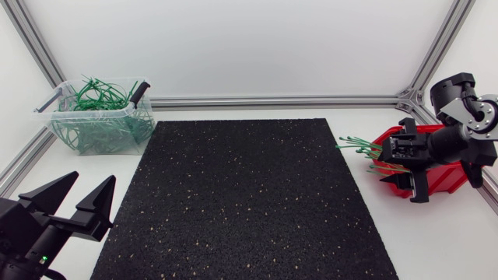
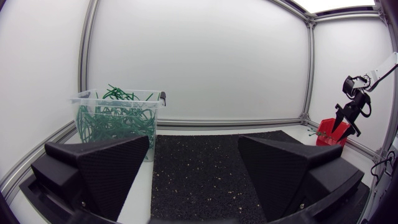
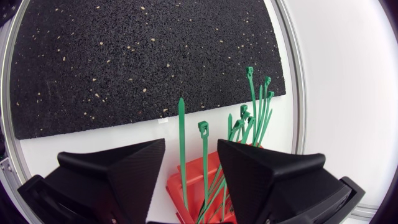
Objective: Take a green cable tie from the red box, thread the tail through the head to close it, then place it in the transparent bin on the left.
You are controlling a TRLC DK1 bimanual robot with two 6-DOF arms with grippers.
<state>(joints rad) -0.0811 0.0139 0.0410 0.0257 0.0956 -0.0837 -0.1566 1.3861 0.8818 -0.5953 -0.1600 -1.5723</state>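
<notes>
Head view shows you the right gripper (image 1: 405, 167) hanging over the small red plastic box (image 1: 445, 180) at the right edge of the table. The straight green plastic cable ties (image 1: 356, 143) stick out of the box toward the black speckled rubber mat (image 1: 241, 202).

From the right wrist view, its two fingers stand apart, above the box. A few ties rise in the gap between them, but neither finger presses on one, so nothing is held yet.

The left gripper (image 1: 93, 180) waits at the near left corner beside the mat. Its fingers are spread wide with nothing between them.

The transparent plastic bin (image 1: 145, 124) at the far left already holds many green ties that look curled into loops.

For this tie, I judge that you are at the very first step. The pick, the threading of the tail through the head and the drop into the bin are all left to do.
</notes>
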